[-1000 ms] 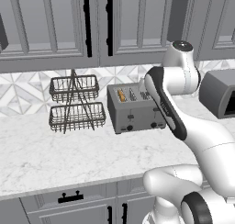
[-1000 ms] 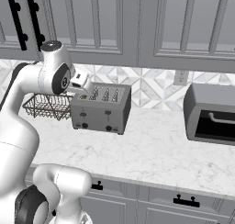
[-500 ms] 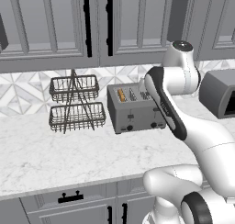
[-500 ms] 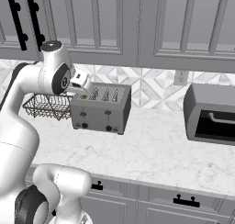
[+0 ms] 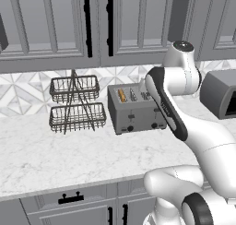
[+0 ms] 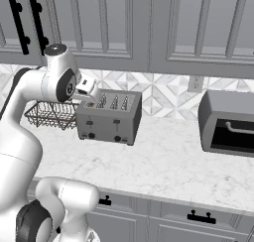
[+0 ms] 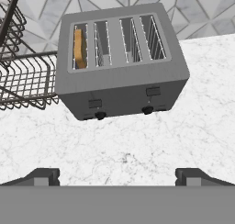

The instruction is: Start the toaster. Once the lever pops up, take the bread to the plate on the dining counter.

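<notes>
Where the wall meets the counter (image 5: pixel 55 155), grey cupboards (image 5: pixel 50 26) with long black handles hang above, and a tile wall with a diamond pattern (image 6: pixel 163 94) runs behind. The counter top is white stone with thin grey lines, and more grey doors sit under it.

On this counter stands the toaster (image 5: pixel 136 109), a grey box with four slots and small black knobs low on its front. Just beside it on the left base view is a wire basket rack (image 5: pixel 76 104) with two levels. A bigger dark grey oven box (image 6: pixel 230 122) sits well apart on the other side.

From the hand view you look down into the slots. The bread (image 7: pixel 80 48) stands upright in the slot nearest the rack, and the other three slots show bare wire. From the left base view the bread shows as a little orange strip.

The gripper (image 7: pixel 117 176) hangs above the counter in front of the toaster, its two dark fingers (image 7: pixel 43 176) spread wide apart with nothing between them. From the right base view the hand sits by the toaster's top corner near the rack.
</notes>
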